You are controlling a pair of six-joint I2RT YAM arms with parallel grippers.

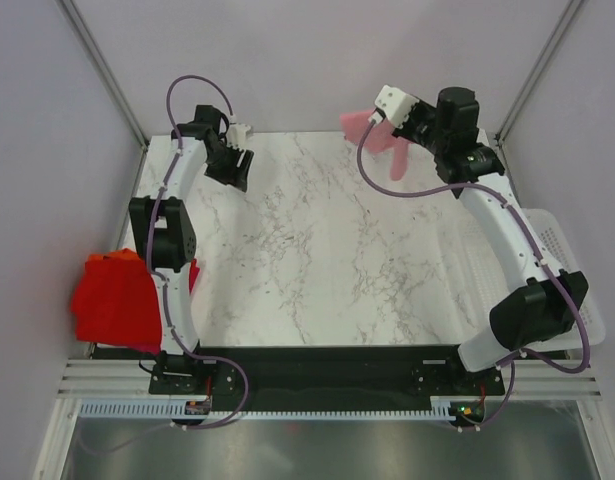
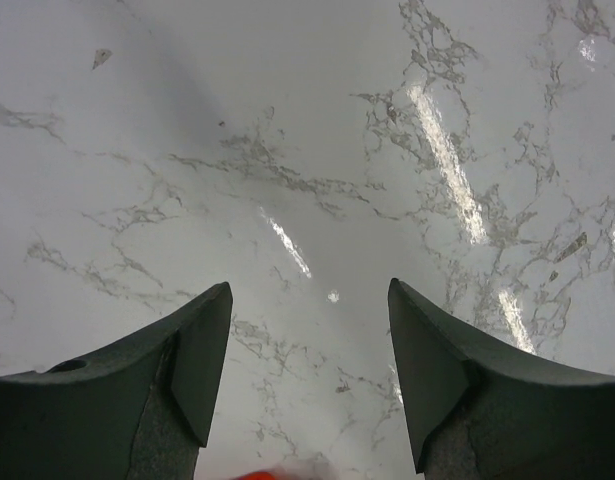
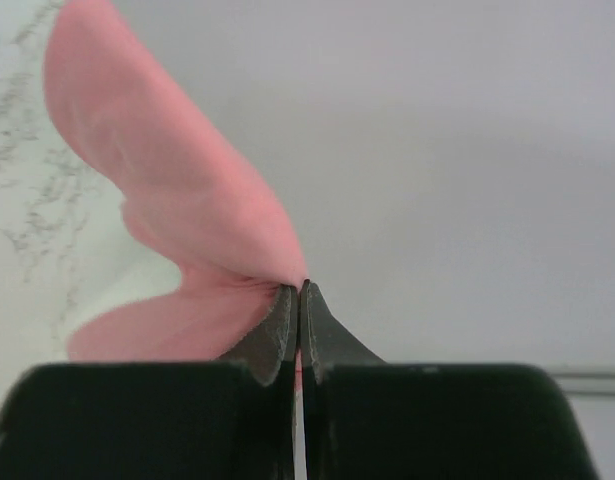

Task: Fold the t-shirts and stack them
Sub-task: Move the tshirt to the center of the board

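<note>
The right claw (image 3: 299, 292) is pinched fully closed on an edge of the light pink soft cloth t-shirt (image 3: 177, 220). The shirt hangs bunched from it above the far right corner of the white marble-patterned tabletop (image 1: 317, 260); whether its lower end touches the marble cannot be told. Lifting it by one edge probably lets the cloth drop open so it can be laid flat for folding. The left claw (image 2: 309, 290) hovers over the far left of the marble with its jaws spread wide, holding nothing, likely poised to take a second edge. The bright red and orange folded t-shirts (image 1: 112, 300) lie at the left edge beside the left arm, seemingly parked there as the stack. The white perforated plastic basket (image 1: 562, 250) sits at the right edge.
</note>
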